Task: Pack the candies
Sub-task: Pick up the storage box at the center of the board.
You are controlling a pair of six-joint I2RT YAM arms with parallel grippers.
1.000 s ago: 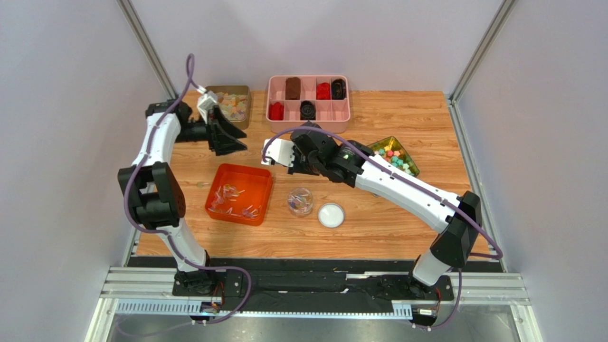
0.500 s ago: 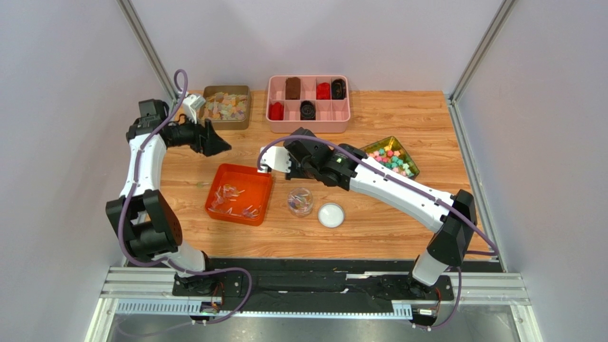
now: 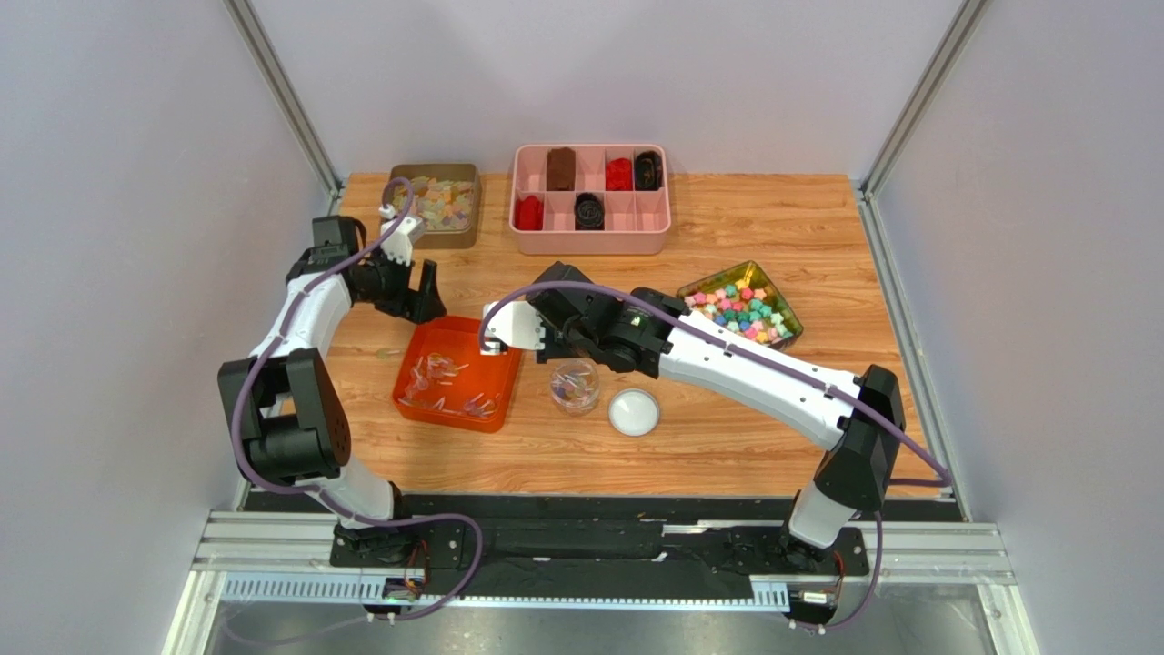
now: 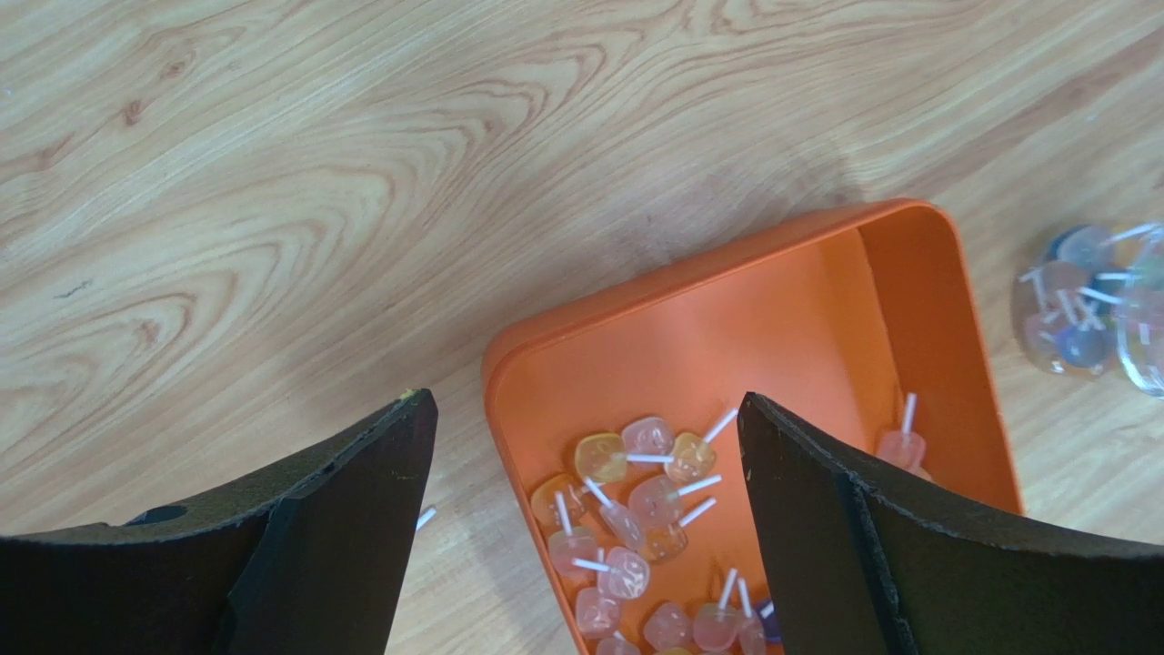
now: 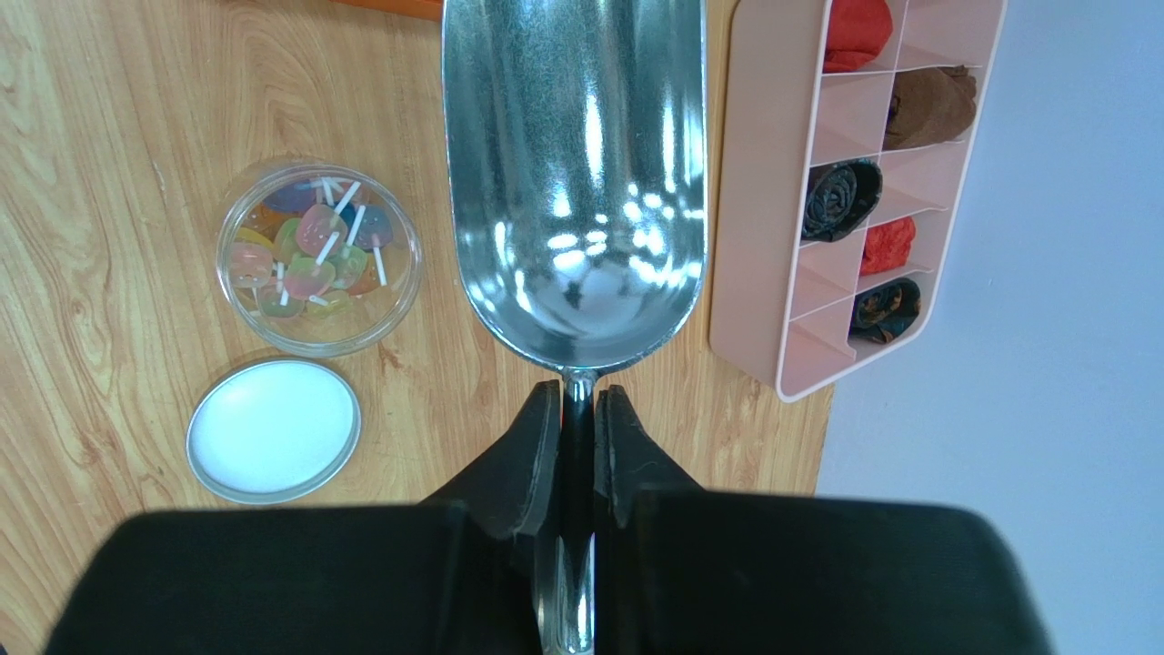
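Light, seemingly slippery candies: better scooped than pinched. Right end effector pinching scoop; left end effector spread.

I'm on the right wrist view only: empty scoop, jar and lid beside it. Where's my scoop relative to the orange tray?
Observer: From above, the scoop reaches over the orange tray at its far right edge.
Operator: Any candies in there?
Observer: Yes, a cluster of candies lies toward its near side.
Operator: Left arm in the way?
Observer: The left pincer hangs open and empty over the tray's far left corner.
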